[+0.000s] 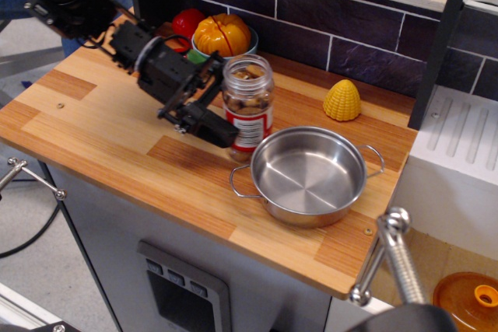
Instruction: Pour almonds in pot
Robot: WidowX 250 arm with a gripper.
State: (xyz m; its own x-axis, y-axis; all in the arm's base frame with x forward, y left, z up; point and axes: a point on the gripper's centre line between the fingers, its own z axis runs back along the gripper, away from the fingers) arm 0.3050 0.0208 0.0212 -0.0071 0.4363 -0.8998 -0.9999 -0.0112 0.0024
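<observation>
The end effector (pixel 220 106) is at the jar of almonds (pixel 247 109), fingers apart and straddling it — one finger low in front, touching the jar's left side; a firm clamp can't be told from here. The open-topped jar stands upright mid-counter (pixel 101 134), right against the pot (pixel 310 175), which sits toward the front right corner. Along the back edge — a blue bowl (pixel 240 60) and yellow corn (pixel 341 100).

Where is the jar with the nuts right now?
The almond jar stands upright mid-counter, right against the pot's back-left rim, with the gripper reaching it from the left and the yellow corn off to its right.
</observation>
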